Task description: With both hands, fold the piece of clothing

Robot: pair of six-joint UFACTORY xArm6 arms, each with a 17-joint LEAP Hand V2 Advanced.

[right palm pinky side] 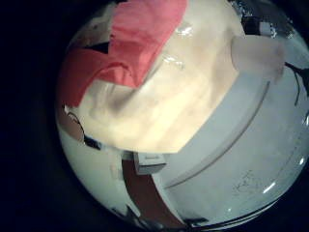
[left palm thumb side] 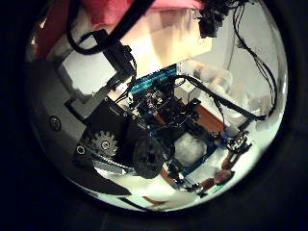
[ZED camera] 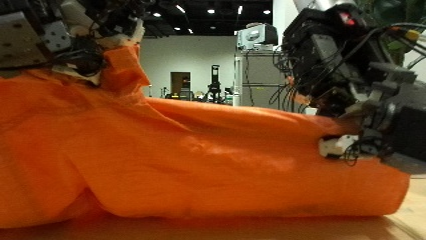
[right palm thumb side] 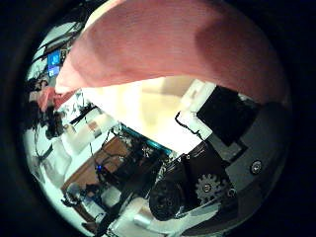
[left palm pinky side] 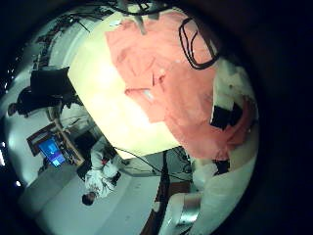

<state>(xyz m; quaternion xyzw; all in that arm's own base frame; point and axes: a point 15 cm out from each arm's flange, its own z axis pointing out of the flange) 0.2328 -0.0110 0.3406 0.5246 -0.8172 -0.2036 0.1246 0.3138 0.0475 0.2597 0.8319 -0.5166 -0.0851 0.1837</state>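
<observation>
Outside view: one orange garment (ZED camera: 200, 150), spread in a thick heap over the bench (ZED camera: 400, 225) and filling most of the frame. One corner was raised at the left hand (ZED camera: 67, 40), apparently lifted there so that it could be carried over the rest as a fold. The fingers of that hand were buried in the cloth; whether they pinched it could not be told. The right hand (ZED camera: 349, 100) stood at the opposite edge, its fingers (ZED camera: 340, 146) curled onto the fabric, probably to grip that side for the same fold. Right thumb side palm view: cloth close against the palm, consistent with a grip. Left little finger side palm view: garment lying rumpled on the pale bench top.
</observation>
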